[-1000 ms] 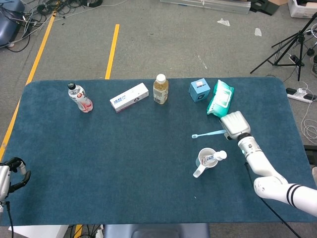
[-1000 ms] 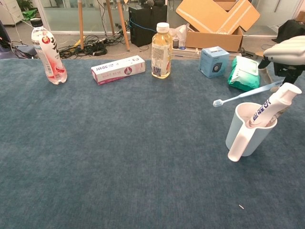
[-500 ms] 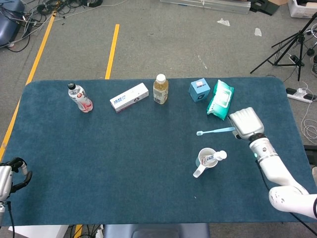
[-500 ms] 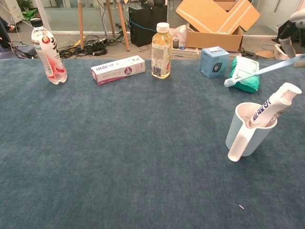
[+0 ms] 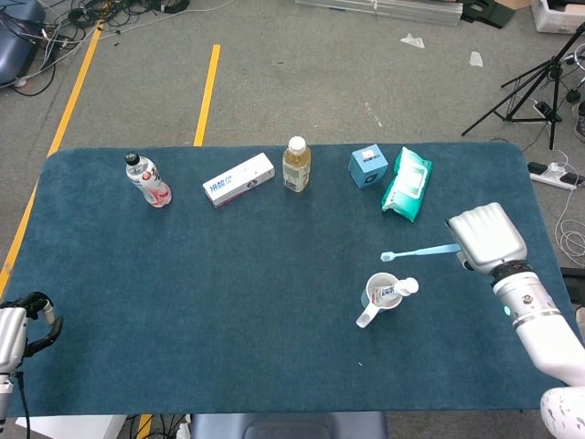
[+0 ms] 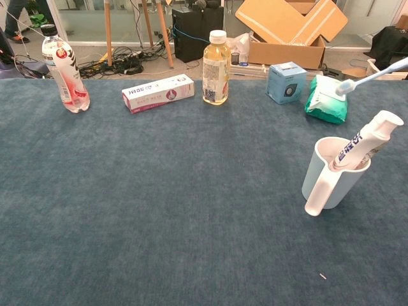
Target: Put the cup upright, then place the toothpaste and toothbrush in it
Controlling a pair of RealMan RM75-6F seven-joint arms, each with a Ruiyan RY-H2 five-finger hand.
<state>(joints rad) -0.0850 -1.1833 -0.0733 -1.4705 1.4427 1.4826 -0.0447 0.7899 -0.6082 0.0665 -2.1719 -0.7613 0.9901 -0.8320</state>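
Since the right hand (image 5: 489,238) is gripping the toothbrush (image 5: 420,251) by its tail end above the upright cup (image 5: 381,294), toothpaste (image 5: 398,290) already inside, a sloppy descent could probably tip the cup over.

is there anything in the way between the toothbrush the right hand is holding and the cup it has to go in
Nothing on the table blocks it. The right robot hand holds the toothbrush in the air, up and to the right of the cup. The only thing to work around is the toothpaste, which leans in the cup's right side; the left part of the opening looks free.
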